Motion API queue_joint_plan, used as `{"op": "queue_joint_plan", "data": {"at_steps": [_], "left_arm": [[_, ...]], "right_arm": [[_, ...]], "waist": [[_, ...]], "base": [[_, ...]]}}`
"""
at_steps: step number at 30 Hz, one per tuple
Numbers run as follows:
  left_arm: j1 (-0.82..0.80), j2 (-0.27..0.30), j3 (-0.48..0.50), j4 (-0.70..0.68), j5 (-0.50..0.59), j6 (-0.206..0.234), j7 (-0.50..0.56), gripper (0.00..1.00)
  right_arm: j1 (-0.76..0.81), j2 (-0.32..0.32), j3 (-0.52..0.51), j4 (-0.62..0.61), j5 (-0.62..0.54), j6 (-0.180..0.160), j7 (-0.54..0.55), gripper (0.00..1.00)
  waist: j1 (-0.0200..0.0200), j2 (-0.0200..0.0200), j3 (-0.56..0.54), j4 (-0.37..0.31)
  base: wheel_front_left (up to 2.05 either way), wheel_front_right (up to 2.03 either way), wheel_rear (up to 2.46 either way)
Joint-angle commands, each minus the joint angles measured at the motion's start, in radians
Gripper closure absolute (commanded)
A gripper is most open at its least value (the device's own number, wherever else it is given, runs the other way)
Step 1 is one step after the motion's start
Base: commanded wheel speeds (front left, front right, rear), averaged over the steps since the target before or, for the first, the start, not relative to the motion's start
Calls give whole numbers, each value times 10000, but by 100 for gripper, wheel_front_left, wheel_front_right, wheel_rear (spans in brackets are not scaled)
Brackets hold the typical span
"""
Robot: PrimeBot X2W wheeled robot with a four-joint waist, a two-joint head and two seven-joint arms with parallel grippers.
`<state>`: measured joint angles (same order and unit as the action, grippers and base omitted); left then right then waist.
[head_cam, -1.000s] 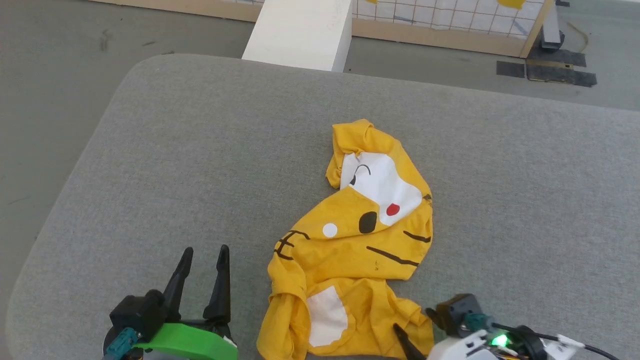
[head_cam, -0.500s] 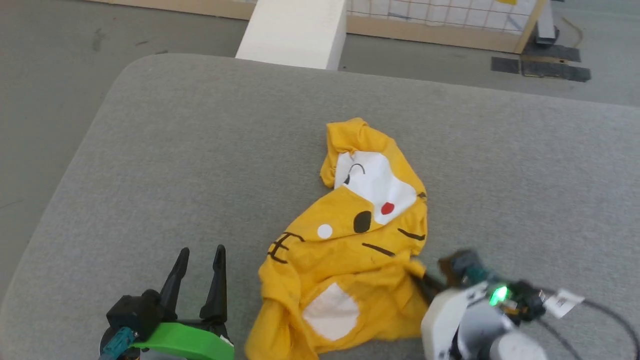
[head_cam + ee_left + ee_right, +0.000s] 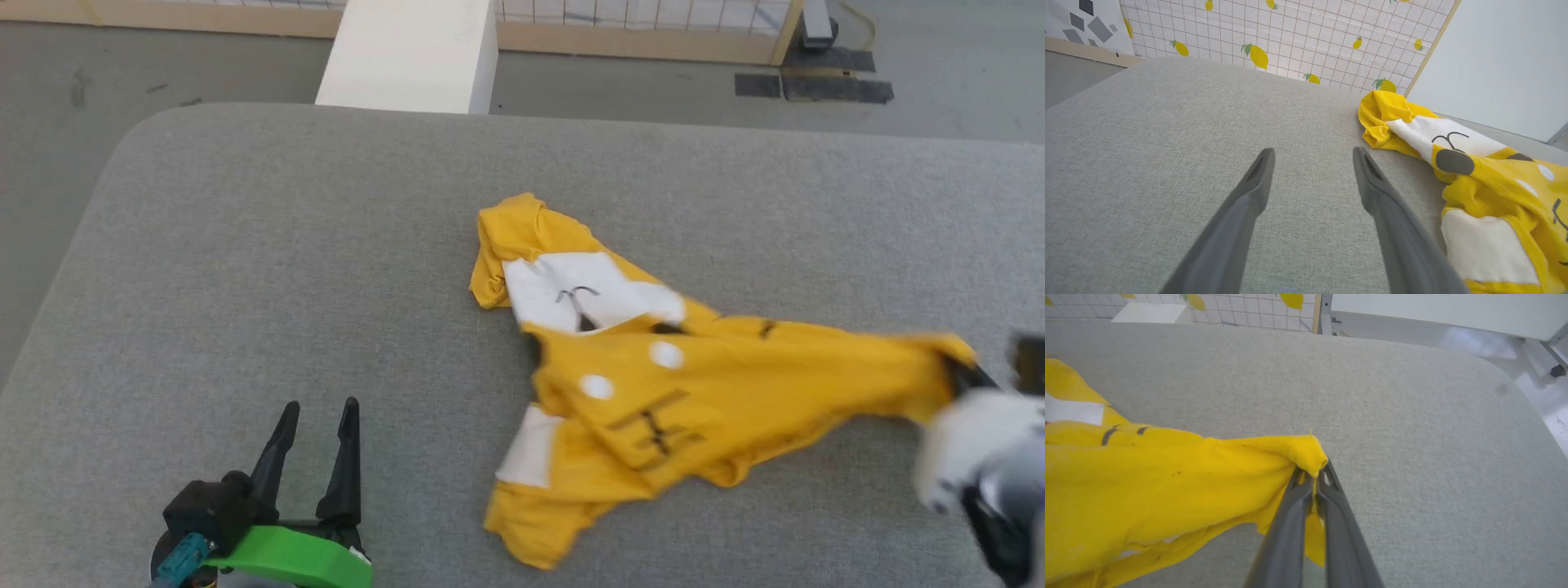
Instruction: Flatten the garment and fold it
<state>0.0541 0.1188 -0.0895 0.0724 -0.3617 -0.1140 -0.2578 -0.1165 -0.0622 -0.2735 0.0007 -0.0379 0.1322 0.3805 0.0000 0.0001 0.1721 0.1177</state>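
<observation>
Right hand point(image 3: 1312, 473) pinches a bunched corner of the yellow garment point(image 3: 735, 392); left hand point(image 3: 320, 404) spread.

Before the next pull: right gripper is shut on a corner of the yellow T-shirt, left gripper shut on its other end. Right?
No: the left gripper is open, holding nothing, beside the T-shirt, per the left wrist view. The right gripper is shut on its corner.

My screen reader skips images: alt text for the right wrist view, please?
The right gripper is shut on a bunched edge of the yellow shirt, which stretches leftward over a grey padded table.
</observation>
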Motion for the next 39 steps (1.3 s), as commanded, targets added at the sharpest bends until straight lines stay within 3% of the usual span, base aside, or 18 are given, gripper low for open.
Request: {"op": "queue_joint_plan", "data": {"at_steps": [1, 7, 11, 12, 13, 15, 20, 31, 39], "left_arm": [[-139, 106, 2, -26, -112, -36, -13, 0], [-159, 320, 15, -41, -199, -49, 82, 0], [-135, 405, -10, -60, -221, -41, 184, 0], [-133, 413, -23, -67, -223, -38, 205, 0], [-128, 421, -43, -80, -227, -36, 230, 0], [-106, 436, -73, -101, -230, -26, 264, 0], [-16, 445, -139, -171, -215, 32, 288, 0], [164, 486, -185, -755, -225, 119, 235, 0], [378, 472, -250, -1216, -206, 119, 123, 0]], "right_arm": [[389, -16, -453, -19, -90, -15, 81, 100], [1586, 63, -2321, 422, -433, -15, -83, 100], [1765, 109, -2496, 1178, -275, -15, -465, 100], [1718, 112, -2462, 1394, -183, -15, -592, 95], [1646, 114, -2394, 1640, -100, -15, -756, 71], [1479, 116, -2239, 2016, 40, -15, -1023, 0], [1104, 118, -1725, 2202, 483, -15, -1564, 0], [1602, 119, 68, -490, 2121, -15, -2250, 0], [2627, 119, 1230, -1033, 2412, -15, -3873, 0]], "waist": [[0, -1, 128, -80], [0, -1, 264, -155], [0, -1, 235, -256], [0, -1, 211, -282], [0, -1, 188, -305], [0, -1, 131, -342], [0, -1, -38, -408], [0, -1, -294, -606], [0, -1, -287, -795]], "base": [[0, 0, 0], [0, 0, 0], [0, 0, 0], [0, 0, 0], [0, 0, 0], [0, 0, 0], [0, 0, 0], [0, 0, 0], [0, 0, 0]]}}
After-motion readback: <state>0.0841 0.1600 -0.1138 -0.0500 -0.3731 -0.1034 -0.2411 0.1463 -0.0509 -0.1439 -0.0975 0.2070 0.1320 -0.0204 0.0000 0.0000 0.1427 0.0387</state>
